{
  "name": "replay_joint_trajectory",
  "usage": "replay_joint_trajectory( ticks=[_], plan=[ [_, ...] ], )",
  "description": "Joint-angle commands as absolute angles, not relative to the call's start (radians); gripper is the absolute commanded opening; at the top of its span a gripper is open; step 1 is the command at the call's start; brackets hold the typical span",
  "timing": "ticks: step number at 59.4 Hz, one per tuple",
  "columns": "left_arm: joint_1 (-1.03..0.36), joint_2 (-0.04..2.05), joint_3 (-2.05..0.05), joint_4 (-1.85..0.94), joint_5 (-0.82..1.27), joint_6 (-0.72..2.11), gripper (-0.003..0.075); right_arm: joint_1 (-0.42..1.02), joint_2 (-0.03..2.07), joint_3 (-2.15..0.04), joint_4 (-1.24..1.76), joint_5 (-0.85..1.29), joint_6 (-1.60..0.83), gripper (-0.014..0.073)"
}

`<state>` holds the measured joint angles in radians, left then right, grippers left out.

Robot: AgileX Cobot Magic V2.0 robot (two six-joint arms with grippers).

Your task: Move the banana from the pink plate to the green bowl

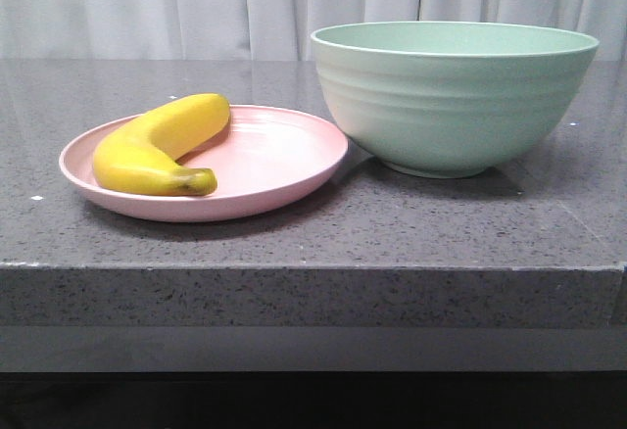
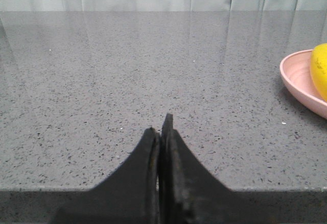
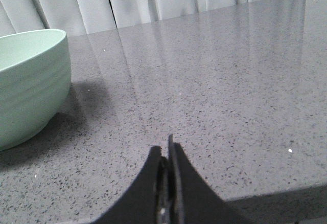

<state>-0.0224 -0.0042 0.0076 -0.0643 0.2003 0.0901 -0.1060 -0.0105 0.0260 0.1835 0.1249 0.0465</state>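
Observation:
The yellow banana (image 1: 157, 145) lies on the left half of the pink plate (image 1: 284, 150), its dark stem tip toward the front. The green bowl (image 1: 453, 91) stands upright just right of the plate, nearly touching its rim. Neither gripper shows in the front view. In the left wrist view my left gripper (image 2: 160, 127) is shut and empty at the table's front edge, with the plate (image 2: 296, 81) and banana (image 2: 320, 70) at the frame's right edge. In the right wrist view my right gripper (image 3: 166, 150) is shut and empty, with the bowl (image 3: 28, 86) at the frame's left.
The grey speckled stone table (image 1: 294, 243) has a thick front edge close to the camera. Pale curtains (image 1: 196, 3) hang behind it. Bare tabletop lies ahead of both grippers.

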Motion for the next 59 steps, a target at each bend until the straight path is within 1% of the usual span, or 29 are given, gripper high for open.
replay_joint_trajectory(
  ticks=[1,59],
  plan=[
    [-0.022,-0.024,0.011,-0.075,0.115,0.087,-0.0020,-0.110,-0.033,0.028,0.177,0.051,0.041,-0.0088],
    [-0.022,-0.024,0.011,-0.075,0.111,0.087,-0.0020,-0.087,-0.033,0.028,0.179,0.053,0.040,-0.0088]
  ],
)
